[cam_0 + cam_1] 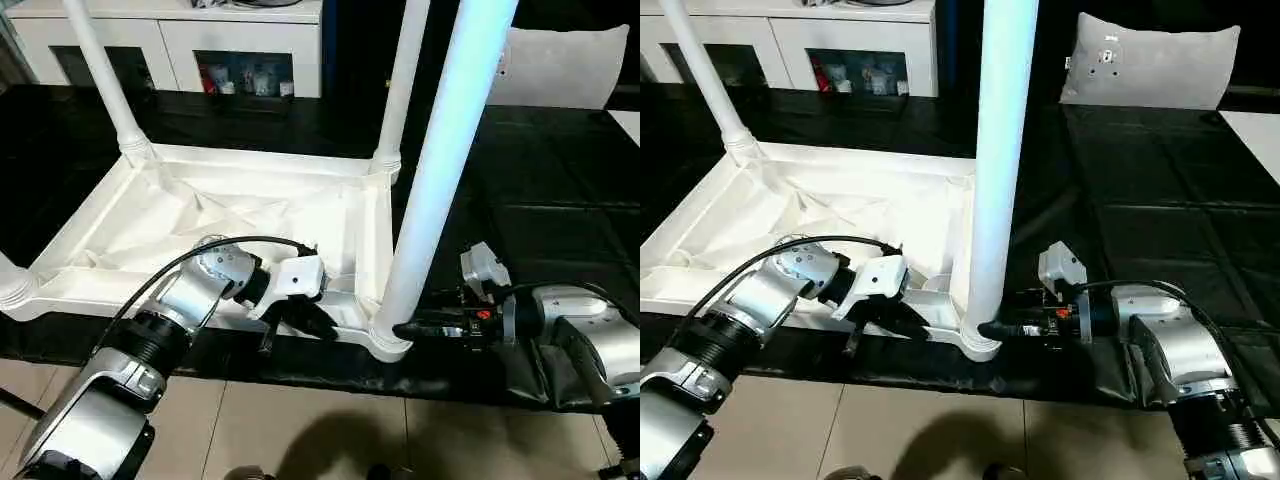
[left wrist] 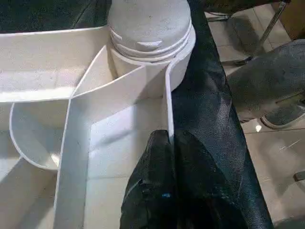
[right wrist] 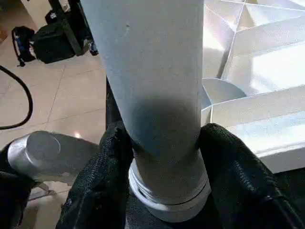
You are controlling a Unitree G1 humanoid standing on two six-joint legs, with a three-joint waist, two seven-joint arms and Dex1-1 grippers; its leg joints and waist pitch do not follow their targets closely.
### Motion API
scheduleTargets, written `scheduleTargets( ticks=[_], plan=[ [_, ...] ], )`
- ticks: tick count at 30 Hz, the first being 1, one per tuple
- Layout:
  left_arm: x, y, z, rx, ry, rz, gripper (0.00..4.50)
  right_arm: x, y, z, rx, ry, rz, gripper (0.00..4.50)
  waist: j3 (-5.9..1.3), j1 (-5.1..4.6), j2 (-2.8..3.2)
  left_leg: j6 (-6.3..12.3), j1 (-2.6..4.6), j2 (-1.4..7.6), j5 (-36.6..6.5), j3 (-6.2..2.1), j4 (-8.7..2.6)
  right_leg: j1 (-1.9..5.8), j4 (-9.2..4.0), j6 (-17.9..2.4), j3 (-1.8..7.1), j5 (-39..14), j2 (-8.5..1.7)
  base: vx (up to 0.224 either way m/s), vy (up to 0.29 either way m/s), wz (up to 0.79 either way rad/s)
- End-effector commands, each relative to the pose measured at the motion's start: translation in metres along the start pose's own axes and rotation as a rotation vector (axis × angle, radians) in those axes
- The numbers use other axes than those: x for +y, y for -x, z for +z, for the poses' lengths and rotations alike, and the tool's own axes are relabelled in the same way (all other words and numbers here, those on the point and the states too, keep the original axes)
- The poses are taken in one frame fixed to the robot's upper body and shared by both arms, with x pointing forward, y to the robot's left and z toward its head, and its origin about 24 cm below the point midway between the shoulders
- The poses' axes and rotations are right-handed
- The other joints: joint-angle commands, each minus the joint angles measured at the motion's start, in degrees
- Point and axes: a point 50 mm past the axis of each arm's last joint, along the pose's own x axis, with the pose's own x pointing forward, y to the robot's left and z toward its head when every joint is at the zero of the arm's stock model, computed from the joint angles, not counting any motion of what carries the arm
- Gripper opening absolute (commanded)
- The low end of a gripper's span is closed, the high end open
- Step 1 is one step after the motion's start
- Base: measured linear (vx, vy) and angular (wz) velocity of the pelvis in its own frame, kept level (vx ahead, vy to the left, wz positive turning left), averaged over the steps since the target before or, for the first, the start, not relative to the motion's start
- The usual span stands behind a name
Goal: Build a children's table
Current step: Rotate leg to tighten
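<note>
The children's table (image 1: 250, 165) lies upside down on the black work table, ribbed underside up. Four white legs stand in its corner sockets: far left (image 1: 100, 70), far right, near right and near left. My left gripper (image 1: 300, 318) is shut on the thin near rim wall (image 2: 167, 95), a little left of the near right socket. My right gripper (image 1: 405, 328) reaches in from the right. Its black fingers (image 3: 109, 157) press on both sides of the near right leg's base (image 3: 162, 119), just above the socket collar.
The table's near rim sits close to the work table's front edge (image 1: 300, 365), with tiled floor (image 1: 300, 430) below. White cabinets (image 1: 180, 40) stand behind, and a grey cushion (image 1: 560, 65) is at the back right. A person's trouser leg and shoe (image 2: 267, 86) are beside the table.
</note>
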Motion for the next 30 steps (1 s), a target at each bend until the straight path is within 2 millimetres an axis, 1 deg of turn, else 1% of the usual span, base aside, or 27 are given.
scheduleTargets(
  ticks=[1,4,5,6,7,8,9,10,11,12,13,14,15,16,17,18,19,20,21,22,24,25,26,27,28,29,30],
  plan=[
    [-0.001,-0.006,0.008,-0.017,-0.023,-0.043,0.00,0.008,-0.005,-0.001,-0.038,-0.030,0.049,1.91,-3.91,-0.09,-0.99,6.92,-0.47,1.97,-3.6,0.17,-3.84,4.40,-3.78,-6.3,3.32,-21.6,-3.54,0.000,0.000,0.00],
    [0.002,-0.011,0.012,-0.058,0.022,0.008,0.00,0.010,-0.010,0.000,-0.090,-0.064,-0.002,1.91,-3.81,0.00,-0.92,6.65,-0.40,2.04,-4.1,0.20,-3.94,4.32,-3.99,-6.0,3.35,-22.3,-3.51,0.000,0.000,0.00],
    [0.003,-0.013,0.013,-0.063,0.031,0.022,0.00,0.010,-0.011,0.000,-0.099,-0.074,-0.019,1.91,-3.72,-0.03,-0.91,6.27,-0.36,1.95,-4.7,0.16,-4.00,4.33,-4.21,-5.7,3.21,-23.5,-3.56,0.000,0.000,0.00],
    [0.004,-0.014,0.014,-0.067,0.039,0.036,0.00,0.010,-0.013,0.000,-0.105,-0.083,-0.034,1.91,-3.56,-0.19,-0.99,5.80,-0.29,1.81,-5.5,0.20,-4.04,4.27,-4.48,-5.1,3.14,-25.1,-3.54,0.000,0.000,0.00],
    [0.006,-0.017,0.016,-0.075,0.057,0.062,0.00,0.010,-0.017,0.000,-0.114,-0.094,-0.074,1.91,-3.53,-0.22,-0.92,5.54,-0.17,1.70,-6.0,0.18,-4.04,4.23,-4.68,-4.7,3.04,-26.2,-3.55,0.000,0.000,0.00],
    [0.006,-0.017,0.016,-0.075,0.057,0.062,0.00,0.010,-0.017,0.000,-0.114,-0.094,-0.074,1.91,-3.40,-0.47,-1.01,5.06,-0.27,1.49,-6.5,0.18,-4.08,4.28,-5.00,-3.8,2.89,-27.9,-3.45,0.000,0.000,0.00],
    [0.007,-0.020,0.018,-0.083,0.073,0.085,0.00,0.008,-0.020,0.000,-0.121,-0.114,-0.115,1.91,-3.40,-0.56,-0.92,4.55,-0.12,1.31,-6.9,0.17,-4.04,4.18,-5.26,-2.9,2.73,-29.2,-3.42,0.000,0.000,0.00],
    [0.012,-0.027,0.026,-0.110,0.115,0.141,0.00,-0.001,-0.030,0.001,-0.127,-0.156,-0.273,1.91,-3.26,-0.79,-1.06,4.10,-0.25,1.25,-6.8,0.18,-4.09,4.19,-5.37,-2.5,2.71,-29.8,-3.37,0.000,0.000,0.00],
    [0.014,-0.029,0.029,-0.119,0.127,0.159,0.00,-0.004,-0.033,0.001,-0.128,-0.167,-0.322,1.87,-3.16,-1.25,-1.03,3.33,-0.38,1.02,-7.3,0.07,-4.07,4.20,-5.65,-1.5,2.27,-31.3,-3.22,0.000,0.000,0.00],
    [0.020,-0.036,0.037,-0.142,0.161,0.214,0.00,-0.011,-0.041,0.005,-0.157,-0.189,-0.426,1.82,-3.19,-2.01,-0.99,2.72,-0.40,0.78,-7.9,0.00,-3.96,4.27,-6.06,-0.4,1.88,-32.6,-3.24,0.000,0.000,0.00],
    [0.020,-0.036,0.037,-0.144,0.164,0.218,0.00,-0.011,-0.042,0.005,-0.158,-0.191,-0.434,1.82,-3.19,-2.01,-0.99,2.72,-0.40,0.78,-7.9,0.00,-3.96,4.27,-6.06,-0.4,1.88,-32.6,-3.24,0.000,0.000,0.00],
    [0.023,-0.039,0.041,-0.152,0.180,0.246,0.00,-0.015,-0.046,0.006,-0.168,-0.201,-0.486,1.67,-3.30,-3.08,-0.92,2.59,-0.60,0.58,-8.6,-0.22,-3.86,4.45,-6.39,0.6,1.37,-33.0,-3.13,0.000,0.000,0.00],
    [0.026,-0.042,0.044,-0.157,0.195,0.277,0.00,-0.017,-0.049,0.007,-0.171,-0.211,-0.524,1.59,-3.34,-3.44,-0.89,2.84,-0.72,0.59,-8.5,-0.27,-3.90,4.47,-6.38,0.5,1.40,-32.4,-3.07,0.000,0.000,0.00],
    [0.028,-0.044,0.046,-0.163,0.210,0.306,0.00,-0.018,-0.053,0.008,-0.173,-0.220,-0.551,1.52,-3.49,-4.00,-0.80,3.25,-1.26,0.67,-7.8,-0.50,-3.93,4.91,-6.12,0.2,1.27,-30.3,-3.06,0.000,0.000,0.00],
    [0.030,-0.045,0.047,-0.165,0.218,0.322,0.00,-0.018,-0.055,0.008,-0.174,-0.224,-0.564,1.45,-3.62,-4.02,-0.64,3.59,-1.16,0.75,-7.5,-0.54,-3.96,4.90,-6.17,0.0,1.33,-29.2,-3.18,0.000,0.000,0.00],
    [0.032,-0.048,0.049,-0.169,0.233,0.355,0.00,-0.020,-0.059,0.009,-0.178,-0.230,-0.593,1.37,-3.64,-4.47,-0.73,4.18,-0.99,0.86,-7.2,-0.50,-3.94,4.58,-6.02,-1.2,1.56,-27.2,-3.17,0.000,0.000,0.00],
    [0.038,-0.053,0.054,-0.181,0.259,0.429,0.00,-0.025,-0.067,0.010,-0.190,-0.273,-0.691,1.37,-3.62,-4.75,-0.81,4.74,-1.04,0.70,-6.8,-0.34,-3.86,4.51,-5.88,-2.3,1.72,-26.1,-3.11,0.000,0.000,0.00],
    [0.039,-0.054,0.055,-0.185,0.267,0.451,0.00,-0.026,-0.069,0.011,-0.192,-0.292,-0.727,1.37,-3.73,-4.89,-0.79,5.09,-0.93,0.68,-6.3,-0.27,-3.84,4.44,-5.76,-3.2,1.81,-25.5,-3.17,0.000,0.000,0.00],
    [0.040,-0.055,0.056,-0.187,0.270,0.462,0.00,-0.027,-0.070,0.011,-0.200,-0.293,-0.745,1.37,-3.70,-4.95,-0.75,5.20,-0.99,0.70,-6.1,-0.32,-3.87,4.48,-5.70,-3.6,1.81,-25.4,-3.21,0.000,0.000,0.00],
    [0.041,-0.056,0.057,-0.188,0.272,0.475,0.00,-0.029,-0.071,0.012,-0.210,-0.295,-0.765,1.37,-3.87,-4.83,-0.80,5.50,-0.81,0.79,-5.4,-0.26,-3.86,4.43,-5.56,-3.9,1.97,-24.5,-3.20,0.000,0.000,0.00],
    [0.042,-0.059,0.060,-0.172,0.275,0.519,0.00,-0.032,-0.073,0.018,-0.280,-0.308,-0.849,1.37,-3.92,-4.60,-0.55,6.23,-0.84,1.07,-4.3,-0.33,-3.96,4.48,-5.16,-4.7,2.26,-22.3,-3.36,0.000,0.000,0.00],
    [0.042,-0.060,0.060,-0.163,0.277,0.529,0.00,-0.033,-0.071,0.020,-0.307,-0.313,-0.881,1.64,-4.04,-4.47,-0.51,6.62,-0.81,1.22,-3.4,-0.31,-3.92,4.40,-4.88,-5.4,2.43,-20.3,-3.42,0.000,0.000,0.00],
    [0.042,-0.059,0.058,-0.155,0.277,0.535,0.00,-0.033,-0.068,0.020,-0.313,-0.311,-0.893,1.64,-4.21,-4.32,-0.55,7.06,-0.92,1.27,-1.9,-0.39,-3.86,4.59,-4.39,-6.2,2.57,-18.0,-3.44,0.000,0.000,0.00],
    [0.042,-0.058,0.057,-0.152,0.276,0.537,0.00,-0.034,-0.067,0.020,-0.317,-0.309,-0.900,1.64,-4.24,-4.12,-0.11,7.35,-0.94,1.31,-1.1,-0.48,-3.83,4.66,-4.07,-6.7,2.62,-16.5,-3.43,0.000,0.000,0.00],
    [0.042,-0.057,0.055,-0.140,0.277,0.549,0.00,-0.034,-0.064,0.020,-0.320,-0.305,-0.918,1.75,-4.32,-4.09,-0.29,8.28,-1.05,1.39,0.6,-0.55,-3.71,4.73,-3.68,-7.6,2.75,-13.6,-3.41,0.000,0.000,0.00],
    [0.042,-0.055,0.050,-0.125,0.278,0.561,0.00,-0.033,-0.060,0.018,-0.316,-0.292,-0.928,1.75,-4.36,-3.96,0.16,9.02,-0.96,1.55,1.9,-0.65,-3.61,4.71,-3.37,-8.7,2.80,-11.0,-3.37,0.000,0.000,0.00],
    [0.042,-0.053,0.047,-0.114,0.278,0.571,0.00,-0.032,-0.058,0.017,-0.313,-0.282,-0.933,2.00,-4.39,-3.90,0.23,9.34,-0.94,1.61,2.2,-0.67,-3.58,4.76,-3.18,-9.1,2.83,-10.2,-3.42,0.000,0.000,0.00]
  ],
)
